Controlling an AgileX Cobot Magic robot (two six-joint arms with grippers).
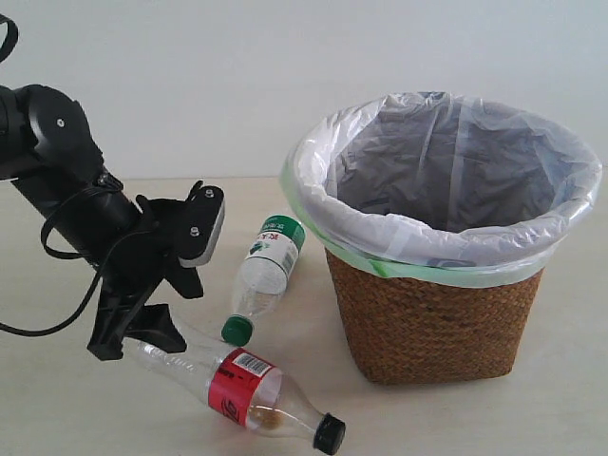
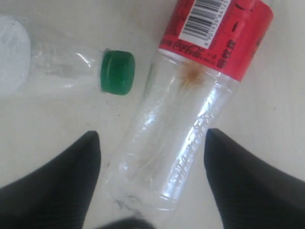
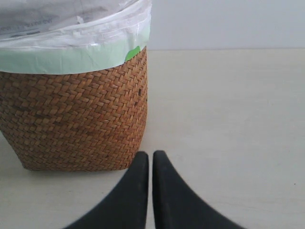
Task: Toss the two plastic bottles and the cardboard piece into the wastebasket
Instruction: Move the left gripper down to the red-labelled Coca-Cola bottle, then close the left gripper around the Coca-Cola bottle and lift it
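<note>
Now poised over the red-label bottle (image 1: pixel 242 385), lower centre.
Left end effector (image 2: pixel 152 136) apart, straddling it for a pick; right end effector (image 3: pixel 150 160) together, idle by the wastebasket (image 3: pixel 71 119).

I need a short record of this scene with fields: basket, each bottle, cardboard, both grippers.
basket: upright, lined with a white bag
red-label bottle: lying on the table
green-cap bottle: lying beside the basket
cardboard: not visible in any view
left gripper: open, astride the red-label bottle's clear end
right gripper: shut, holding nothing, near the basket
</note>
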